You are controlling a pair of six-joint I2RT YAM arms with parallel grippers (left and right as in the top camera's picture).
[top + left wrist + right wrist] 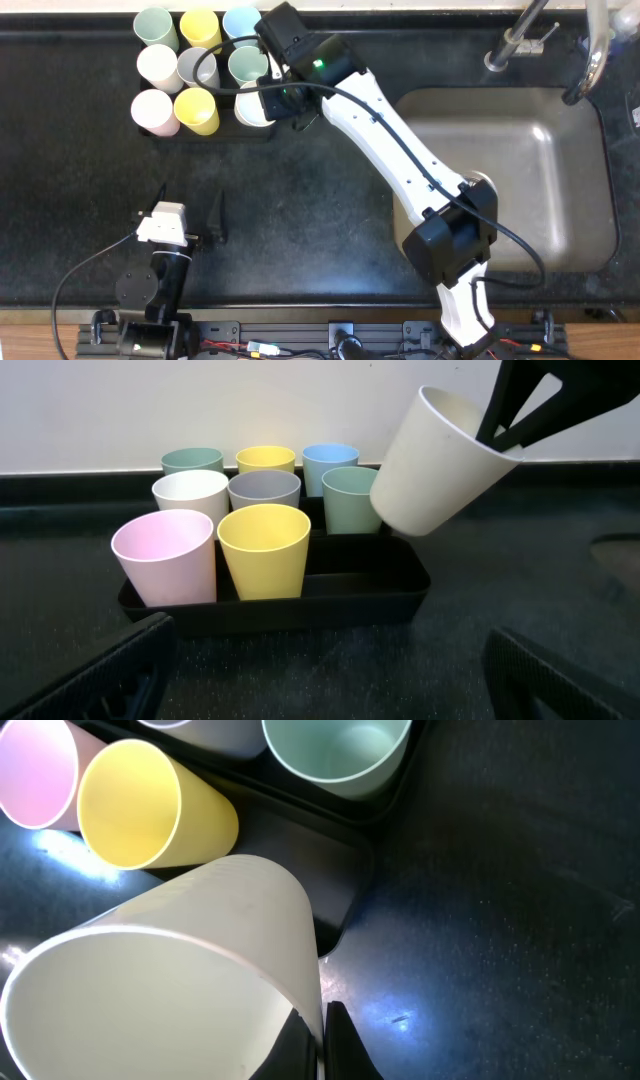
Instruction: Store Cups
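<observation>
A black tray [215,136] at the counter's back left holds several upright cups in pastel colours, among them a pink cup [165,555], a yellow cup [263,548] and a green cup [350,498]. My right gripper [278,100] reaches across to the tray and is shut on the rim of a white cup [435,465]. That cup hangs tilted above the tray's right front corner [335,910]. The white cup [170,980] sits close up in the right wrist view, one finger [345,1045] inside its rim. My left gripper [190,212] stands open near the front edge, facing the tray.
A steel sink [500,170] with a faucet [520,40] takes up the right side. The dark counter [300,220] between the tray and the left arm is bare. A wall runs behind the tray.
</observation>
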